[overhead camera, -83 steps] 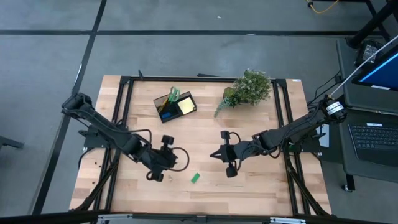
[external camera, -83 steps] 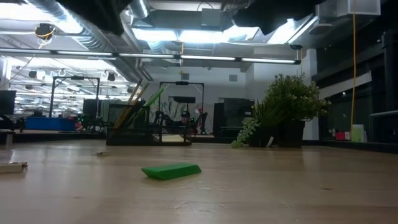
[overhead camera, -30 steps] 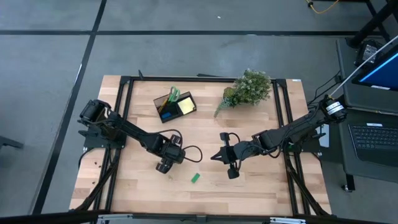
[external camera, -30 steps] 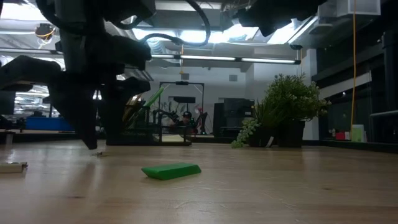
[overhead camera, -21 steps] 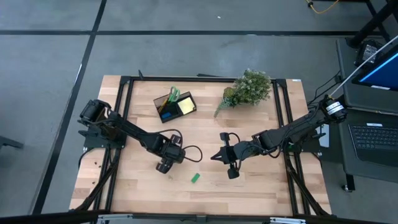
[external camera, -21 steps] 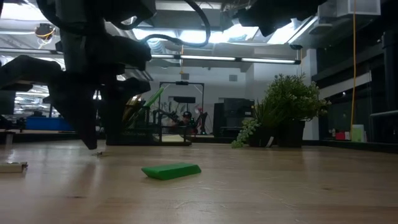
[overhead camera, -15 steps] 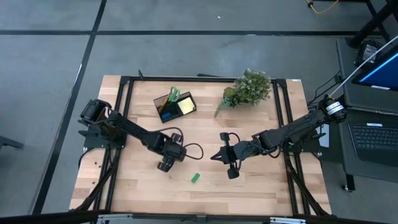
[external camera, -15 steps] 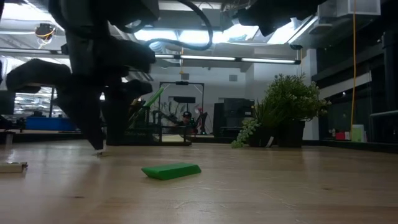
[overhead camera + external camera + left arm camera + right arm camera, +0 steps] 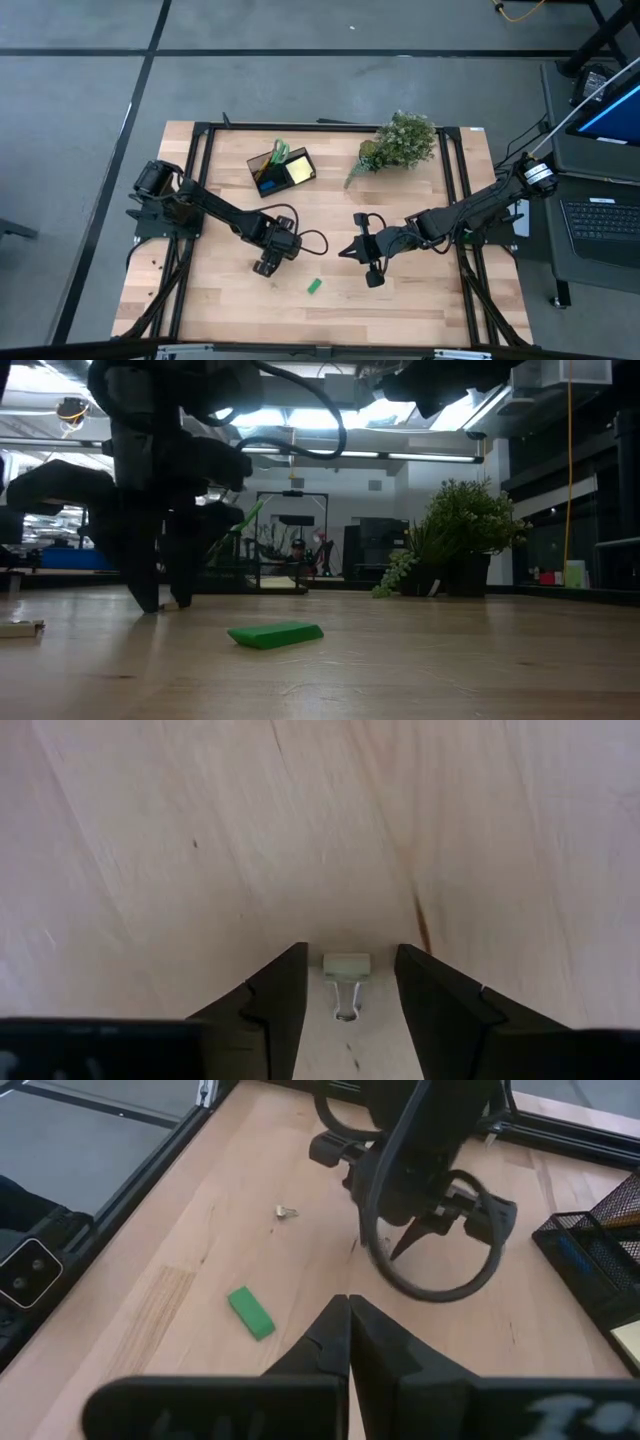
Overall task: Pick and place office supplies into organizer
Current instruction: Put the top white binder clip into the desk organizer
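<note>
I have the left claw (image 9: 348, 982) down at the desk (image 9: 420, 300) with its fingers (image 9: 278, 998) apart, one on each side of a small binder clip (image 9: 346, 970), because that clip is what I mean to lift next. The clip lies flat between the fingertips, its pale body forward and its wire handles pointing back toward the wrist; I see a gap on both sides, so nothing grips it yet. I judge that a straight squeeze from here should catch it, though it is small and could slide on the wood.

Taking the clip as my landmark, the green block (image 9: 314, 286) lies near it, toward the front edge of the desk and a little to the right, untouched. The right claw (image 9: 345, 250) waits farther right of the clip, fingers pressed together and holding nothing.

Well beyond the clip, toward the back of the desk, stands the organizer (image 9: 281, 168), already carrying the green-handled scissors (image 9: 279, 152) and a yellow sticky-note pad (image 9: 298, 172). The potted plant (image 9: 398, 142) sits right of that.
</note>
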You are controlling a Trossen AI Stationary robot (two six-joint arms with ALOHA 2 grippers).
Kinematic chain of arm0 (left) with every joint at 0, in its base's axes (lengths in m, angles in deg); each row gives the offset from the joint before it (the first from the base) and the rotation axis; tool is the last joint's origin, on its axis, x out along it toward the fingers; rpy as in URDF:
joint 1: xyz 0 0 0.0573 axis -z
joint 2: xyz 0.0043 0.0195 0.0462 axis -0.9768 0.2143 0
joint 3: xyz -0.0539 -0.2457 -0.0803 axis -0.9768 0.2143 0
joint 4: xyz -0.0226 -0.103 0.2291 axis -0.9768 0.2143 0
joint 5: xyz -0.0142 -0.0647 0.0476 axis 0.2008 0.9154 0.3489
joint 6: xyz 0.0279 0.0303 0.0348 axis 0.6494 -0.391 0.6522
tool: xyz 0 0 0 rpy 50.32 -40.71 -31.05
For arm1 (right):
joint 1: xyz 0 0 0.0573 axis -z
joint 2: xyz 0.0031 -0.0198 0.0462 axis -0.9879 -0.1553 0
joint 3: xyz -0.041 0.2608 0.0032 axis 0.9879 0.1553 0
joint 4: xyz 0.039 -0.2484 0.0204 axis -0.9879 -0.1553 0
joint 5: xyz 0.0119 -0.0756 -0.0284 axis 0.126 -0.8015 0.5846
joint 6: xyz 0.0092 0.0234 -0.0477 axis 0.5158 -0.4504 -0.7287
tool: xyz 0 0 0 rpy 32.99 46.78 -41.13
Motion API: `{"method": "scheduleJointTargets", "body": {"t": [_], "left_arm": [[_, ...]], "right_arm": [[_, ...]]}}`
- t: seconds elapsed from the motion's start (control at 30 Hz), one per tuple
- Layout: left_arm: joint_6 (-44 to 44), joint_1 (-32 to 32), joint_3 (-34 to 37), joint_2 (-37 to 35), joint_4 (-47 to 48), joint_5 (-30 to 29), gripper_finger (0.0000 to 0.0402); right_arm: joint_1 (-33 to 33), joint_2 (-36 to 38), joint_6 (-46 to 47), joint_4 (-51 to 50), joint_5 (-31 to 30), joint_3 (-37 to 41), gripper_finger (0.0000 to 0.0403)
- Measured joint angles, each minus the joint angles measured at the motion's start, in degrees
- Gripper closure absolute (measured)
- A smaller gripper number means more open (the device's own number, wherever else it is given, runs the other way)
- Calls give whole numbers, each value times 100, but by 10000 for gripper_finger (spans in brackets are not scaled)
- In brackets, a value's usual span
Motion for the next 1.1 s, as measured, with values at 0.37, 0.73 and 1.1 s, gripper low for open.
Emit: {"method": "scheduleJointTargets", "body": {"t": [0.37,0.73,1.1], "left_arm": [[-1,0,-14,185,58,31,252],[-43,-5,-11,191,179,146,292],[-7,-5,-11,194,222,131,308]], "right_arm": [[0,0,111,-4,-4,2,393],[0,0,111,-2,-2,2,393],[0,0,125,-2,-2,2,393]]}}
